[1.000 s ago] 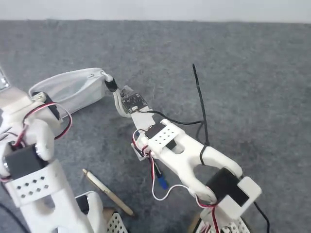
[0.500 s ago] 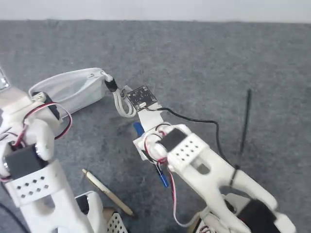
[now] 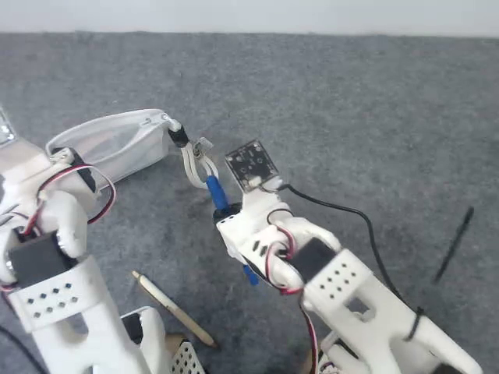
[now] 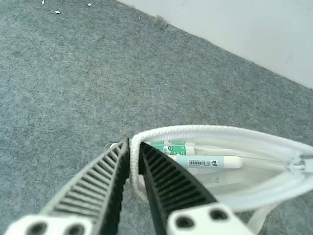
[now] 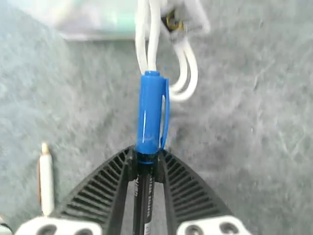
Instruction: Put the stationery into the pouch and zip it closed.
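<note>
Grey felt tabletop [image 3: 374,93] | my left jaws clenched on the pouch [image 3: 109,140] rim at 10 o'clock, apparently to steady its open mouth | my right jaws grasp the blue pen [image 5: 152,112], cap aimed at the pouch for insertion | beige pen [image 3: 173,308] loose at 7 o'clock, awaiting pickup

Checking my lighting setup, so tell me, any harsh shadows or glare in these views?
High view: soft, even light, no hard shadow beside the cream pen. Right wrist view: a thin bright streak runs along the blue pen cap. Left wrist view: the pouch is evenly lit, no glare.
</note>
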Tool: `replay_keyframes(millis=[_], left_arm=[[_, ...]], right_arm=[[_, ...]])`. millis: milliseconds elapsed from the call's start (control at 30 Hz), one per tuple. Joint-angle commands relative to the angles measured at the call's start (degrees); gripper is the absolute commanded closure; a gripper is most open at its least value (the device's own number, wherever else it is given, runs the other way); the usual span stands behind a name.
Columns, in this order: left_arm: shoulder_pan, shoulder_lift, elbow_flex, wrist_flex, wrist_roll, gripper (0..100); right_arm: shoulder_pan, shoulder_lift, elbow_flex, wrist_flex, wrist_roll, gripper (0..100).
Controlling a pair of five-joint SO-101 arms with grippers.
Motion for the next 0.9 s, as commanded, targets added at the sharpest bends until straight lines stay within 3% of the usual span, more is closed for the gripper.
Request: replay_keyframes(millis=[0,533,867], left_arm=[[-0.4,-0.7,-0.6,-1.5,-0.3,99],[8.1,-0.7,-0.5,0.6,-0.4,99],[8.4,-0.7,-0.3,0.7,-0.4,99]], right_arm=[[-0.1,-7.1,0.2,-1.6,1.1,99.2],[3.6,-25.8,2.2,-2.1,0.7,99.2],[3.3,-26.9,2.2,-23.4,1.1,99.2]])
